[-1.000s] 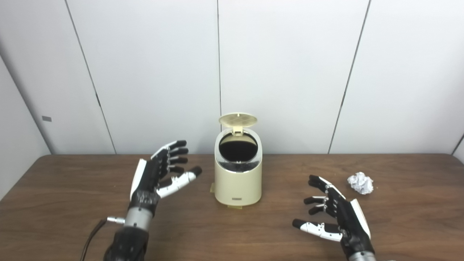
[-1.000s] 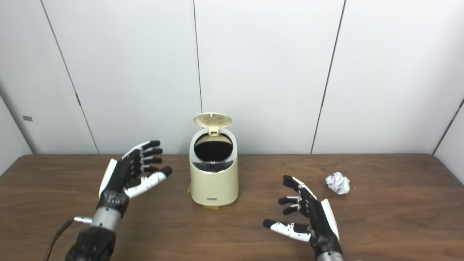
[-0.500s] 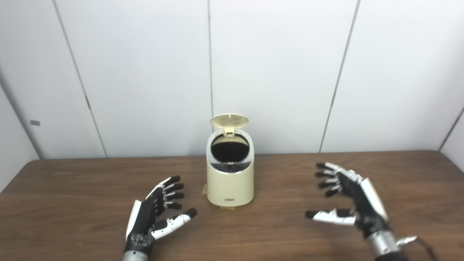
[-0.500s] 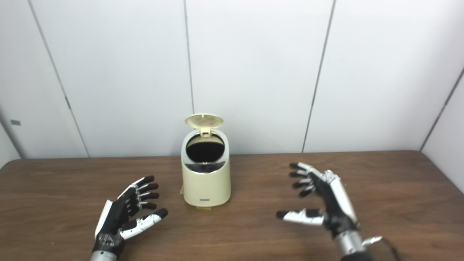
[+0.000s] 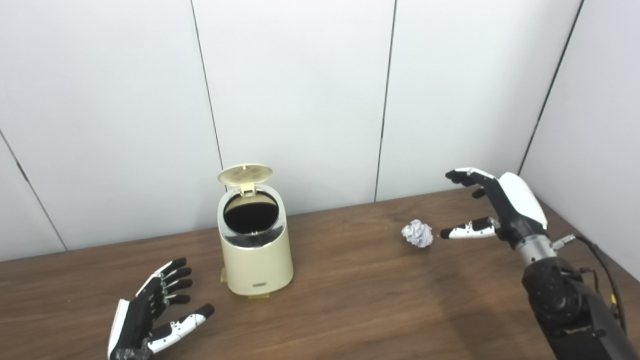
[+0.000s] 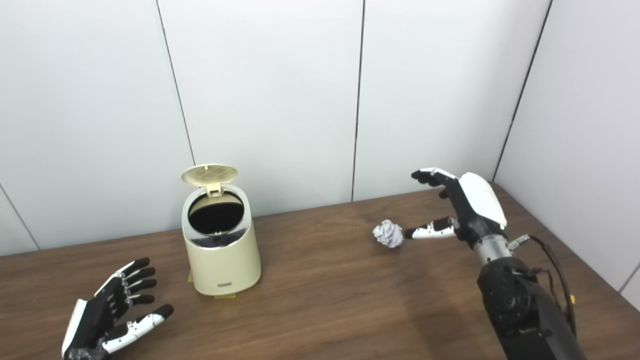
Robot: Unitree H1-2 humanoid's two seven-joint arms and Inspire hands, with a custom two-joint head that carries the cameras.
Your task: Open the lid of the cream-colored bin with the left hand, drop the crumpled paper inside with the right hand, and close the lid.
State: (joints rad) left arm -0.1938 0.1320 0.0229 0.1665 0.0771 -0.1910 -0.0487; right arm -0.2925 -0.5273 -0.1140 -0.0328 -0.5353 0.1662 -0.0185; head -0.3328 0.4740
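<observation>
The cream-colored bin (image 5: 256,260) stands on the brown table (image 5: 350,300), its round lid (image 5: 245,174) tipped up and back so the dark inside shows. A crumpled paper ball (image 5: 417,233) lies on the table to the bin's right. My right hand (image 5: 495,207) hovers open just right of the ball and a little above it, thumb tip close to the paper, not touching it. My left hand (image 5: 150,315) rests open low at the front left, well apart from the bin, holding nothing.
White wall panels (image 5: 300,100) close off the table's far edge, and a side wall (image 5: 600,125) stands near the right hand. A cable (image 5: 595,250) trails from the right wrist.
The camera has swung to the right. My right hand has lifted and reached out beside the paper ball. My left hand has drawn back and down from the bin. The lid stays up.
</observation>
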